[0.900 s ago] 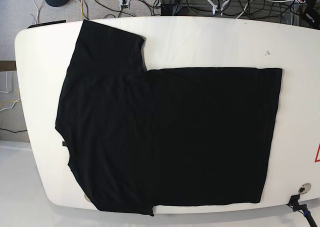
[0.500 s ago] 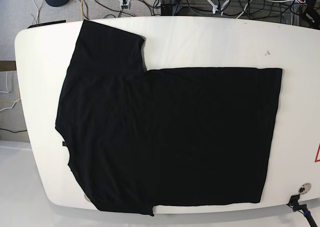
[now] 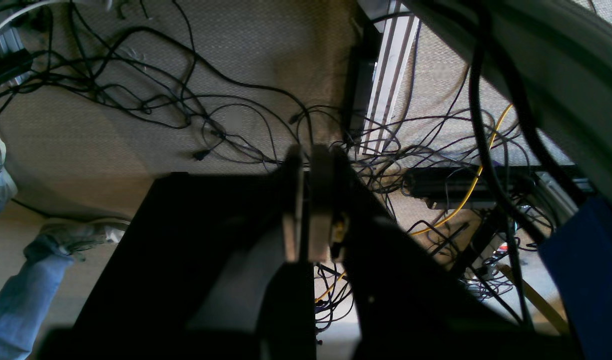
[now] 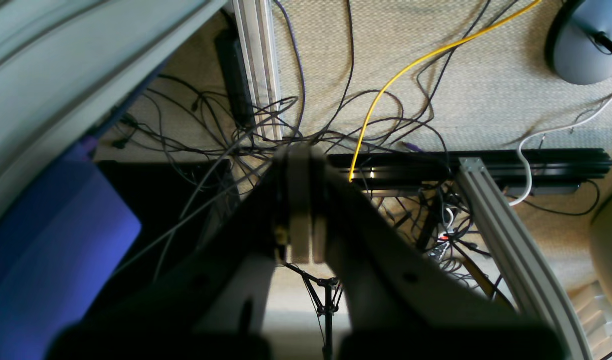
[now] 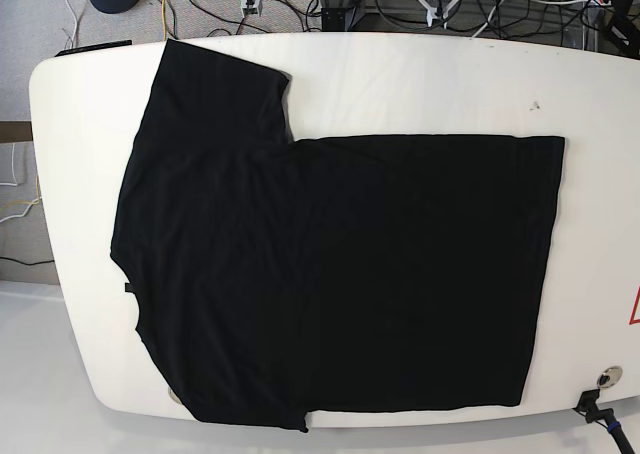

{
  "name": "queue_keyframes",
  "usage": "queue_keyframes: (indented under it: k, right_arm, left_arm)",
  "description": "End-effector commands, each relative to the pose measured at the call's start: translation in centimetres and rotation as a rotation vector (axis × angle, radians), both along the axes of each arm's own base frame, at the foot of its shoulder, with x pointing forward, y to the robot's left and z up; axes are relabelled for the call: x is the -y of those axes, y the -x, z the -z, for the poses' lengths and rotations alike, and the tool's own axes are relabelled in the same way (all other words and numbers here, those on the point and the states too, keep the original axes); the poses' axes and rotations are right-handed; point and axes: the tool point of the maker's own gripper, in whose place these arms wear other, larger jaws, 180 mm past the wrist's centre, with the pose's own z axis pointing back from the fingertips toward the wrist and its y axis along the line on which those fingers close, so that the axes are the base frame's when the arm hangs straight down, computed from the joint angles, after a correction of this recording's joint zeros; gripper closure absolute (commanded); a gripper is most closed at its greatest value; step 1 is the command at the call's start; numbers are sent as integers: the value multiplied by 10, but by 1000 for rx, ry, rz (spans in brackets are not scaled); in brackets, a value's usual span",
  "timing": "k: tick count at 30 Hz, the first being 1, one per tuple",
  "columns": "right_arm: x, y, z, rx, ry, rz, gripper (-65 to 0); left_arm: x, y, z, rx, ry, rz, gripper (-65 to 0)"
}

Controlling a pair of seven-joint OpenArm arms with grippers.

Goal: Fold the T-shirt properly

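Observation:
The black T-shirt (image 5: 340, 264) lies spread flat on the white table (image 5: 420, 74), plain side up, with no print showing. One sleeve (image 5: 215, 84) points to the far left corner, the collar is at the left edge, and the hem is on the right. Both grippers show at the far top edge of the base view. In the left wrist view my left gripper (image 3: 306, 155) is shut and empty, over the cabled floor. In the right wrist view my right gripper (image 4: 300, 150) is shut and empty, also over the floor, away from the shirt.
A round metal fitting (image 5: 608, 378) and a red-edged sticker (image 5: 634, 309) sit at the table's right end. Tangled cables (image 3: 226, 115), a yellow cable (image 4: 400, 75) and an aluminium frame rail (image 4: 505, 240) lie beyond the table. A person's jeans leg (image 3: 21, 290) is nearby.
The T-shirt has not moved. Only the cables and arm parts at the far top edge of the base view have shifted slightly.

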Motion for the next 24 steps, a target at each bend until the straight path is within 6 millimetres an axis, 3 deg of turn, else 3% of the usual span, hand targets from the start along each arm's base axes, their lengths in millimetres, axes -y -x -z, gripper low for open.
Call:
queue_keyframes:
  k: [1, 3, 5, 13, 24]
  right_arm:
    - [1, 3, 0, -8, -2, 2, 0]
    - [2, 5, 0, -9, -1, 3, 0]
    - [1, -9, 0, 23, -9, 12, 0]
    - [6, -2, 0, 9, 3, 7, 0]
    - [-5, 19, -3, -17, -74, 12, 0]
  left_arm:
    - [-4, 3, 0, -7, -8, 1, -19]
    - [-5, 3, 0, -5, -12, -1, -20]
    - [-2, -4, 0, 21, -3, 6, 0]
    - [-3, -2, 0, 47, -6, 5, 0]
    - [-9, 26, -2, 17, -18, 14, 0]
